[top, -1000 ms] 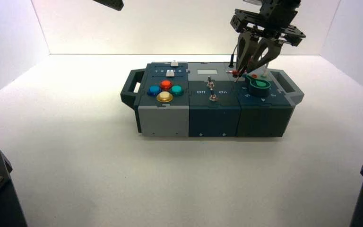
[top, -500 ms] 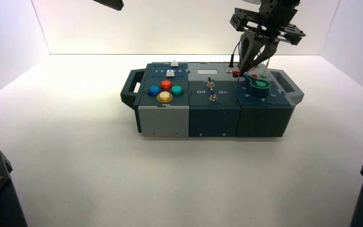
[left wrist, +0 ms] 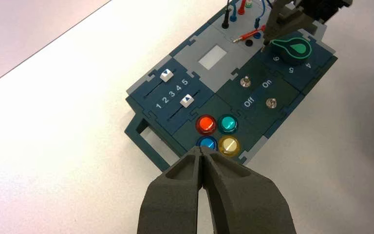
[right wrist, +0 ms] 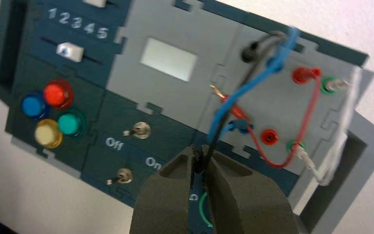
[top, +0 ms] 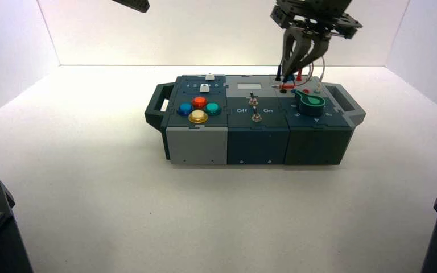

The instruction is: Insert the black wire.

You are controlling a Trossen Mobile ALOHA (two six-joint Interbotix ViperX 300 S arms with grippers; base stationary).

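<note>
The right end effector [right wrist: 200, 158] is pressed together on the black wire [right wrist: 231, 107], pinching it over the rear part of the box's right section. From the fingertips the wire runs back to its other plug [right wrist: 250, 52], which sits in the rear socket nearest the display. Close by, the red wire's loose plug [right wrist: 233, 108] lies on the panel, its bare tip pointing toward the display [right wrist: 169, 59]. The blue wire [right wrist: 224, 105] is plugged in at both ends, beside the black one. Farther right are a red socket [right wrist: 269, 136], the red wire's seated plug [right wrist: 303, 74] and the white wire [right wrist: 343, 117], plugged in at both ends. The green knob [top: 310, 103] is at the front of this section.

Two metal switches stand in the middle section; two white sliders and four coloured buttons are on the left one. The box [top: 256, 145] rests on the worktop [top: 205, 216]. The left end effector [left wrist: 201, 153], its fingers together, waits off beyond the box's left end.
</note>
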